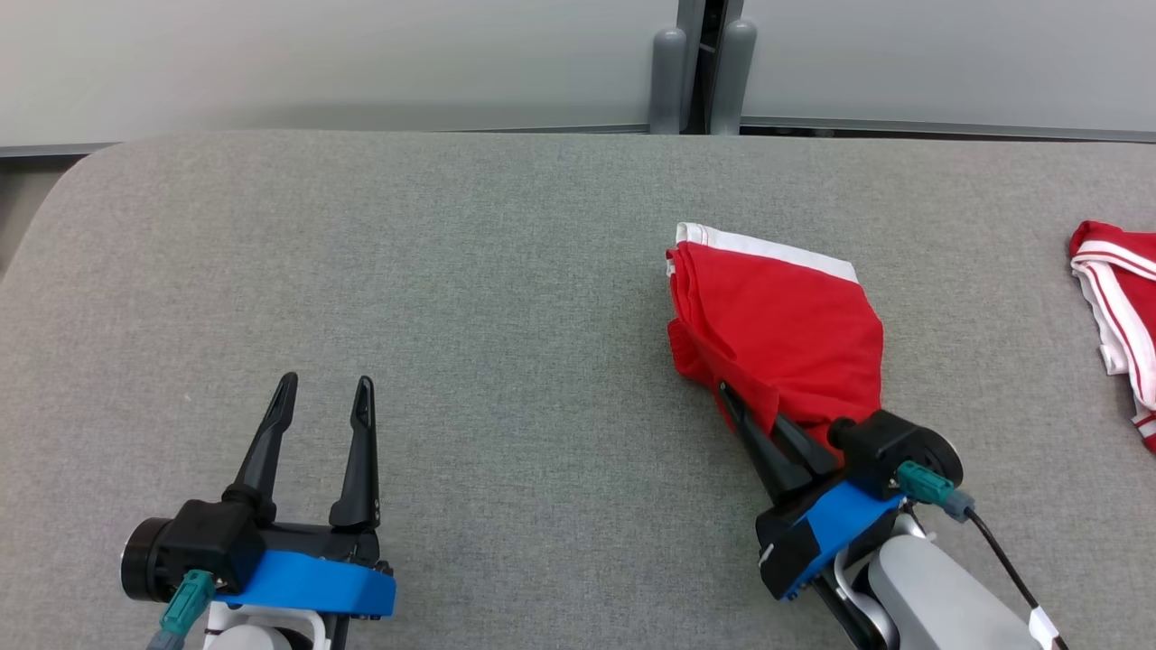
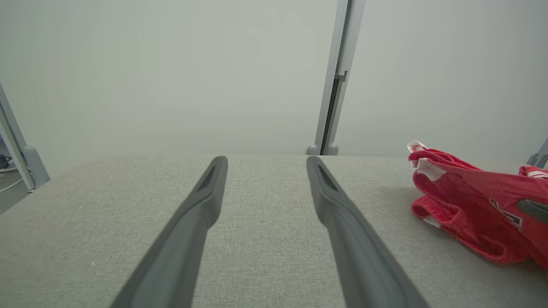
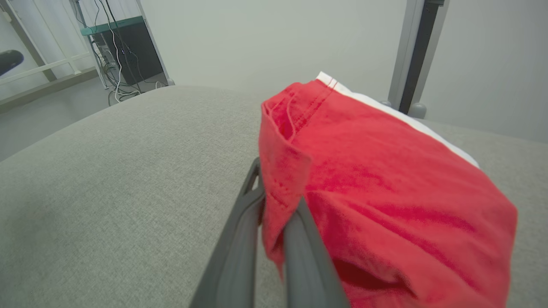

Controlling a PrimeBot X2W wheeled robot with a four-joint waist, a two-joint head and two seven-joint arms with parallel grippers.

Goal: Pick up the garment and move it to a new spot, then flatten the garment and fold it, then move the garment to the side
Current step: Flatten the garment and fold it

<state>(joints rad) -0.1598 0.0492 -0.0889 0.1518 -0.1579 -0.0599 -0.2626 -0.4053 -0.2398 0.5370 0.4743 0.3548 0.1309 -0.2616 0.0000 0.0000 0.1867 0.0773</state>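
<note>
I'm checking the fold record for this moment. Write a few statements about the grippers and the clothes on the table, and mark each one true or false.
1. The right gripper is shut on the red garment. True.
2. The left gripper grips a corner of the same garment. False: its jaws are open and empty, over the bare grey table, well apart from the cloth.
3. The red garment is spread out flat. False: it is bunched up, drawn together toward the right gripper's fingers.
4. A second garment, red with white stripes, lies at the right edge of the head view, apart from the held one. True.
</note>
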